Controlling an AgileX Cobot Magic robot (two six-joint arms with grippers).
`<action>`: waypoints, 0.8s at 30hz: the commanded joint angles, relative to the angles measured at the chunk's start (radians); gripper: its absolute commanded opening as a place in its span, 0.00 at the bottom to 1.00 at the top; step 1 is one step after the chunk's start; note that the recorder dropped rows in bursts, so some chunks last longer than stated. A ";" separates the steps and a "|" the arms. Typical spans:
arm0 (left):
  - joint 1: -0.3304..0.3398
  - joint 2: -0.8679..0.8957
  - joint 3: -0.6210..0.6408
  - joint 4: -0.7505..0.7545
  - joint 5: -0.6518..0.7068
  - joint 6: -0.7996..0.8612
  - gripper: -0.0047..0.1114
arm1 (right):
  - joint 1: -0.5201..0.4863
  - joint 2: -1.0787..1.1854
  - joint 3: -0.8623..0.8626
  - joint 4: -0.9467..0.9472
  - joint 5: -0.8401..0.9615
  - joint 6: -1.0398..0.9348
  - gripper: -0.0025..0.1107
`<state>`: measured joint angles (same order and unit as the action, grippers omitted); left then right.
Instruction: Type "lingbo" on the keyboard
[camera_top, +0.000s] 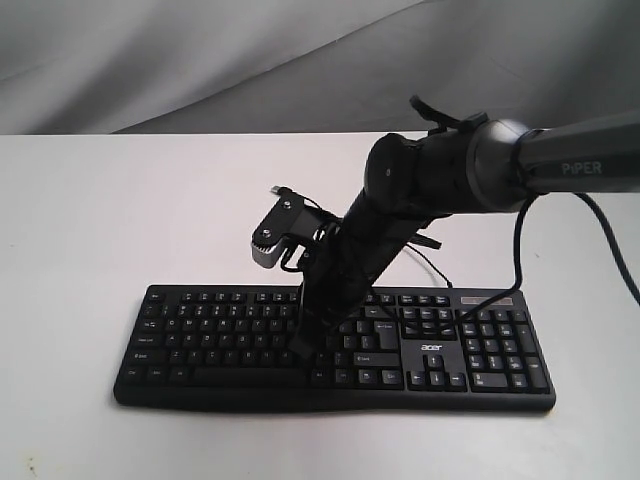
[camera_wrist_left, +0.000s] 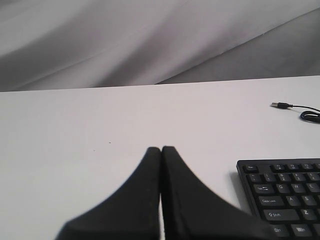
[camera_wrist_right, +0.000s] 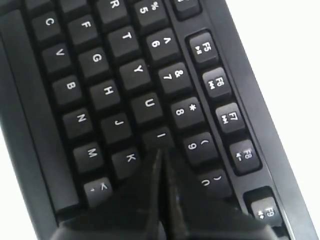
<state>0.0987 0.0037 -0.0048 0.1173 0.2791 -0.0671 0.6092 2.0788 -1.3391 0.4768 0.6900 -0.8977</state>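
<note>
Currently, the right gripper (camera_wrist_right: 160, 152) has its fingers pressed together, holding nothing, with the joined tip at the edge of the I key (camera_wrist_right: 161, 136); contact cannot be confirmed. The left gripper (camera_wrist_left: 161, 150) is likewise closed on nothing, over the white table (camera_wrist_left: 75, 125), beside the Caps Lock end of the keyboard (camera_top: 210, 335). The keyboard lies flat on the table, its USB plug (camera_wrist_left: 278, 105) loose behind it.

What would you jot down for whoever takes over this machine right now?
Left pincer: shut, over bare table beside the keyboard.
Right pincer: shut, tip at the I key; whether it is pressing is unclear.
The keyboard lies flat on the table, its USB plug lying loose.
Done: cannot tell, perhaps "l".
Left: probably "i", then "ngbo".
</note>
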 joint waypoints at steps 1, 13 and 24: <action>0.003 -0.004 0.005 0.000 -0.013 -0.002 0.04 | -0.002 0.006 0.005 0.006 0.001 -0.009 0.02; 0.003 -0.004 0.005 0.000 -0.013 -0.002 0.04 | -0.002 -0.007 0.005 0.011 0.006 -0.011 0.02; 0.003 -0.004 0.005 0.000 -0.013 -0.002 0.04 | -0.002 -0.144 0.005 -0.001 -0.057 -0.009 0.02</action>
<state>0.0987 0.0037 -0.0048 0.1173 0.2791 -0.0671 0.6092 1.9868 -1.3354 0.4798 0.6504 -0.8997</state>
